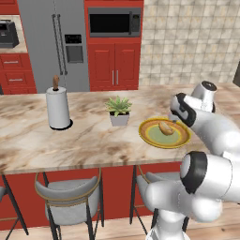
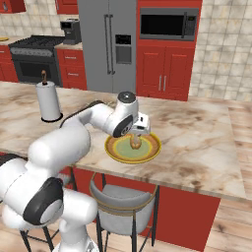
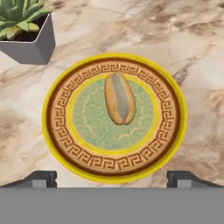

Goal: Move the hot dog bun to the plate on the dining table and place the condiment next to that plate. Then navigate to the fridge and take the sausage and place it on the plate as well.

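Dining table point(image 1: 93, 136) | hot dog bun point(image 3: 119, 99) on plate point(image 3: 61, 131) | fingers point(image 3: 112, 177) apart, empty | fridge point(image 2: 98, 44) probably shut

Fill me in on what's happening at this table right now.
A white robot arm hangs over the dining table with its gripper open above the plate. The hot dog bun already lies in the plate's green centre, and the gripper holds nothing. A small potted plant stands beside the plate, and a paper towel roll stands further along the table. Behind the table the fridge is shut, so the sausage is not out yet.
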Robot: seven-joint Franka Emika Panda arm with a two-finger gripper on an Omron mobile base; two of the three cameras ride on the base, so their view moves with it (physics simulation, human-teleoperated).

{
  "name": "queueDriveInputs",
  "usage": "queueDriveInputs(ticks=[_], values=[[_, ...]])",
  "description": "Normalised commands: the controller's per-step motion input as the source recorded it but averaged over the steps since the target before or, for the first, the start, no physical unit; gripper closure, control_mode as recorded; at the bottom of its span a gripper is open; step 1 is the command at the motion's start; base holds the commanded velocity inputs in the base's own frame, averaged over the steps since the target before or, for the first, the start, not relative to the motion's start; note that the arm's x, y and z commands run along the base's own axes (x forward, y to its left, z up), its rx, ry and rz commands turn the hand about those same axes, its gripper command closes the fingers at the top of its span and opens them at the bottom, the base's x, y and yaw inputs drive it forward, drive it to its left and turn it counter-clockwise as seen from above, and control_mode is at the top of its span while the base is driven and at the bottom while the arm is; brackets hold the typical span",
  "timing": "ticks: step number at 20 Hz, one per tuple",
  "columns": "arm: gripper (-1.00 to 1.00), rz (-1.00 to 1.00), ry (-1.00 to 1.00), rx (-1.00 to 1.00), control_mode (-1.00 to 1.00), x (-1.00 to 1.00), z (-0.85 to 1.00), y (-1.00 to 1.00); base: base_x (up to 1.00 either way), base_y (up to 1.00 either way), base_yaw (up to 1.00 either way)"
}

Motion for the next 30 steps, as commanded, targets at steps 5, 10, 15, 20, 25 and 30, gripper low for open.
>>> queueDriveInputs(ticks=[5, 10, 15, 20, 25, 30], values=[[-1.0, -0.12, -0.26, 0.0, -1.0, -0.57, 0.68, 0.23, 0.0, 0.0, 0.0], [-1.0, -0.2, -0.19, 0.0, -1.0, -0.61, 0.58, 0.13, 0.0, 0.0, 0.0], [-1.0, -0.26, -0.13, 0.0, -1.0, -0.6, 0.42, 0.06, 0.0, 0.0, 0.0], [-1.0, -0.27, -0.09, 0.0, -1.0, -0.49, 0.13, 0.07, 0.0, 0.0, 0.0], [-1.0, -0.08, 0.01, 0.0, -1.0, -0.07, 0.0, 0.02, 0.0, 0.0, 0.0], [-1.0, 0.0, -0.01, 0.0, -1.0, -0.2, 0.02, 0.0, 0.0, 0.0, 0.0]])
